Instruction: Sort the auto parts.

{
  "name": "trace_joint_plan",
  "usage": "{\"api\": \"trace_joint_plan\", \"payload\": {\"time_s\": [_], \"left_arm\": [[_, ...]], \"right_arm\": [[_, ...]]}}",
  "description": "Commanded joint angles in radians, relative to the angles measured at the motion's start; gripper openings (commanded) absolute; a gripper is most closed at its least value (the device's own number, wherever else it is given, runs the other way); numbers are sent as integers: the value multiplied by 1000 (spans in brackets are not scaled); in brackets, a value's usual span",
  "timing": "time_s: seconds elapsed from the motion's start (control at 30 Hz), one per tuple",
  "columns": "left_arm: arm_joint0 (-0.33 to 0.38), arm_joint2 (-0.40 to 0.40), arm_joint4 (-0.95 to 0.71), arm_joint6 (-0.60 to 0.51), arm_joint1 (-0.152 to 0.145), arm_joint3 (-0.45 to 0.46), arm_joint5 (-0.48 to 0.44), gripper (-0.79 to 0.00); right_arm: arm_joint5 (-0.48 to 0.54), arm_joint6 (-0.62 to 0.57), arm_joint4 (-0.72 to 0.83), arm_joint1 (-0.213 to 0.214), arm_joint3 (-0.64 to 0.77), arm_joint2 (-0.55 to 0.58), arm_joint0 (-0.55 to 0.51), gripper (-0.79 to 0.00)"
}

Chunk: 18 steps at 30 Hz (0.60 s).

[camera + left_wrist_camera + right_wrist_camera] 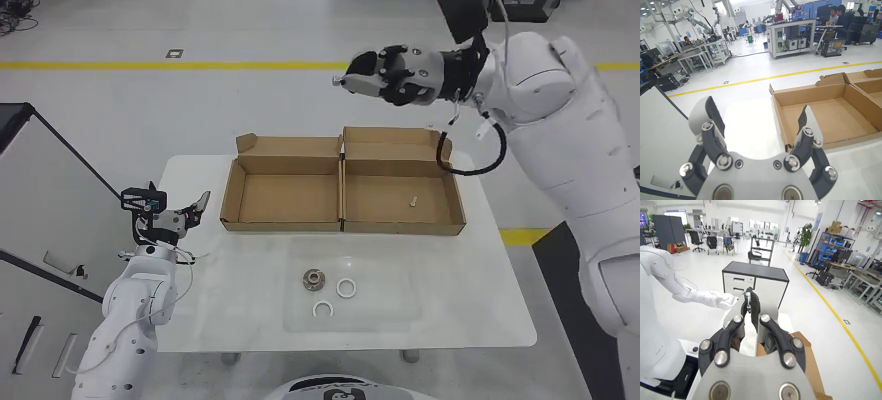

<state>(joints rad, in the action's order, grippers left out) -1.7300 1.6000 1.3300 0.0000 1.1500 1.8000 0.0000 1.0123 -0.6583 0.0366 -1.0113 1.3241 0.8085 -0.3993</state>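
Two open cardboard boxes are sitting side by side, walls touching, at the 12 o'clock side of the white worktop (480,290). The left box (285,200) is lying toward 11 o'clock and the right box (385,190) toward 1 o'clock. One small pale part (411,199) is resting on the floor of the right box, toward its 3 o'clock wall.

Three rings are lying near the middle of the worktop, on the 6 o'clock side of the boxes, close together but not touching. One is a grey metal ring (314,279). The other two are white: the first white ring (346,288) is sitting at about 4 o'clock from the metal one, and the second white ring (322,309) at about 6 o'clock from it.

The right claw (347,78) is hanging raised, seen from above beyond the 12 o'clock edge of the boxes. It is clenched on one thin metal pin (748,300) with a coiled body, pinching it between the ribbed pads near their tips.

The left claw (195,207) is hovering at the 9 o'clock edge of the worktop, just beside a grey-topped cabinet (40,190). It is released, its two fingers spread wide and pointing toward 12 o'clock.
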Motion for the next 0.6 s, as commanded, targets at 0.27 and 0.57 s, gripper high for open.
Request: {"api": "trace_joint_plan", "payload": {"time_s": [0.27,0.57], "left_arm": [[0,0,0,0,0,0,0,0],[0,0,0,0,0,0,0,0]], "right_arm": [[-19,-116,-327,-23,-167,-75,67,-785],[-20,-169,-596,-29,-199,-108,124,-785]]}}
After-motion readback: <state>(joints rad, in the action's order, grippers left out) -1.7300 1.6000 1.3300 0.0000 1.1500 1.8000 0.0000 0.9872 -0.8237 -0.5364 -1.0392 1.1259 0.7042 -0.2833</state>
